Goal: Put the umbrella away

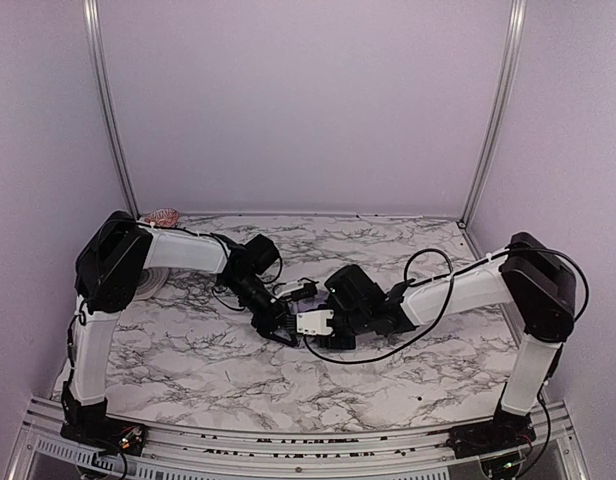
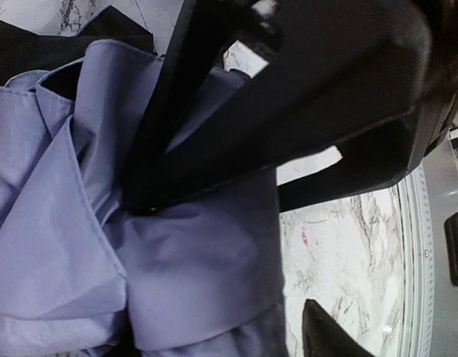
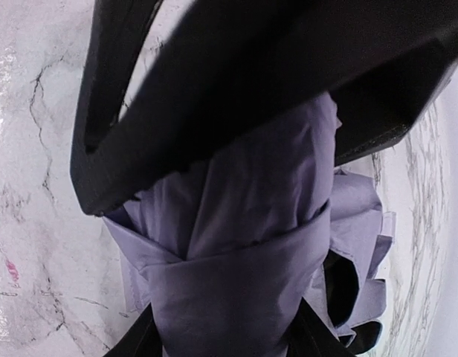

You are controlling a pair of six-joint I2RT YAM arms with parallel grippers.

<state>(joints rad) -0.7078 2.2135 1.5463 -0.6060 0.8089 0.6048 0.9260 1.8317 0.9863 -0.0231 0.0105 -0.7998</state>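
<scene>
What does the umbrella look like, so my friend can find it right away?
Look at the middle of the white marble table, where the black left pincer and right pincer meet. The bundle between them is the pale lavender fabric umbrella with black lining; it is the only soft, creased cloth among hard black parts.

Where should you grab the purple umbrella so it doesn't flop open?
Probably around the rolled middle of the umbrella, beside the wrapped band, coming across the roll with a finger each side. There the fabric is bundled firm; the loose folds at the end would likely slip.
</scene>
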